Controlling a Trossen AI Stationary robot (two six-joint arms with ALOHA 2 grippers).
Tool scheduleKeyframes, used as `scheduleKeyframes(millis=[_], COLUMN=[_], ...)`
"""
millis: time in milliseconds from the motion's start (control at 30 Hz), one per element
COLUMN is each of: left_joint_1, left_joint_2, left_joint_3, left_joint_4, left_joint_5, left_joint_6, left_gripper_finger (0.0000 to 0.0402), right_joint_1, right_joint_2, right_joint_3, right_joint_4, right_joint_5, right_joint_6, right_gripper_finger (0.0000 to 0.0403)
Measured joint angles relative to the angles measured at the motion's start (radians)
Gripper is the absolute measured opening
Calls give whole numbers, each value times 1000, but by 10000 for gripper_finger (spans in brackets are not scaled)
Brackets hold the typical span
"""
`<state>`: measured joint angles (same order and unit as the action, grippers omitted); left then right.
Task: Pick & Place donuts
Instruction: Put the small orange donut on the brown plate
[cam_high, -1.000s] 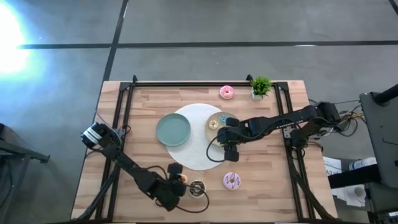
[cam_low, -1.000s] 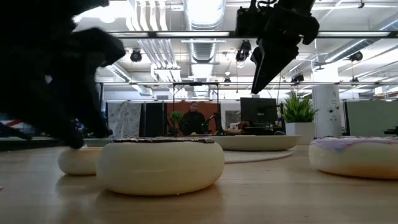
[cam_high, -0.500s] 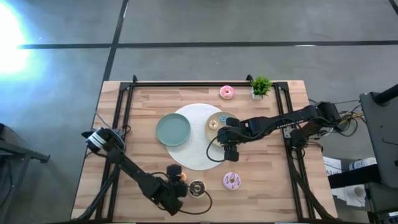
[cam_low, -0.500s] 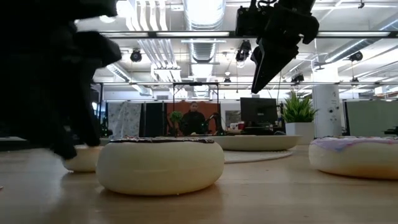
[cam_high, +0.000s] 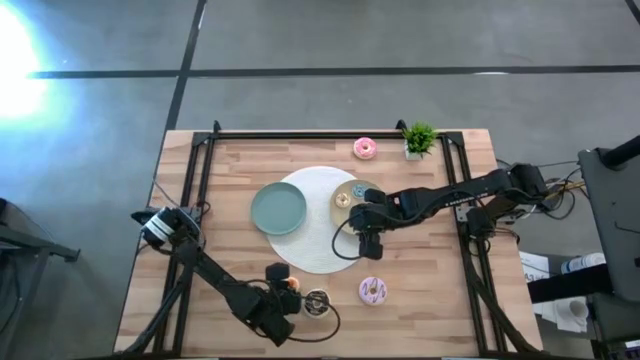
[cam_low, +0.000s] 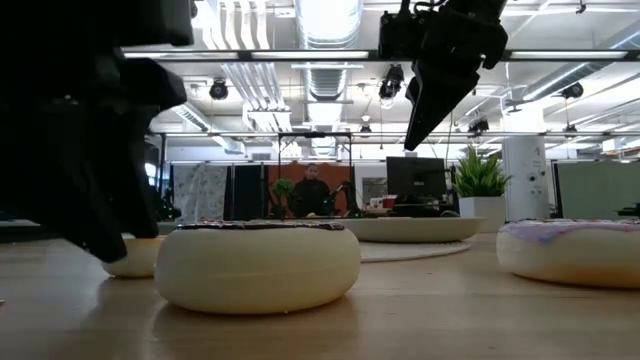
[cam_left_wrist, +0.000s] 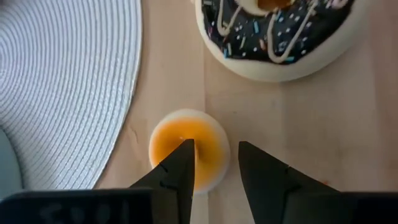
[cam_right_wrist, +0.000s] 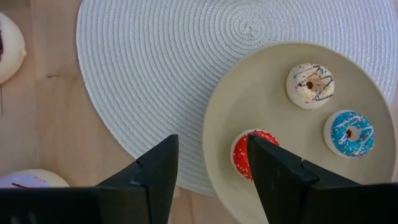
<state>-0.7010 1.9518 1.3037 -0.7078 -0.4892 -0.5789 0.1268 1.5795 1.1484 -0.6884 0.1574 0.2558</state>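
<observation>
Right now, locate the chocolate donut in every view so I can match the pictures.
High view: chocolate donut near the table's front edge, beside the left gripper.
Low view: the big ring front and centre.
Left wrist view: top right, beyond the small orange donut.
Right wrist view: cannot tell; only partial donuts at the edges.
Shared landmark: white woven mat.

Glare whitens the floor (cam_high: 20, 70); ceiling lights backlight a dark, blurred arm (cam_low: 90, 130)
</observation>
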Motion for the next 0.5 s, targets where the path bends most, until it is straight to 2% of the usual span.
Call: scheduleKeyframes(millis=[267,500], left_joint_1=[18,46], left_joint_2=[34,-23], left_joint_3=[0,6], left_joint_4=[-7,-63], left_joint_5=[-24,-21], left_joint_6=[-33,-95], left_gripper_finger=[94,10], right_joint_1=[9,69], right_joint_2=[0,-8], right_joint_3=[0,0], right_joint_4=[32,64], right_joint_5=[-5,-77], right_joint_6=[18,-48], right_gripper_finger=[182,182])
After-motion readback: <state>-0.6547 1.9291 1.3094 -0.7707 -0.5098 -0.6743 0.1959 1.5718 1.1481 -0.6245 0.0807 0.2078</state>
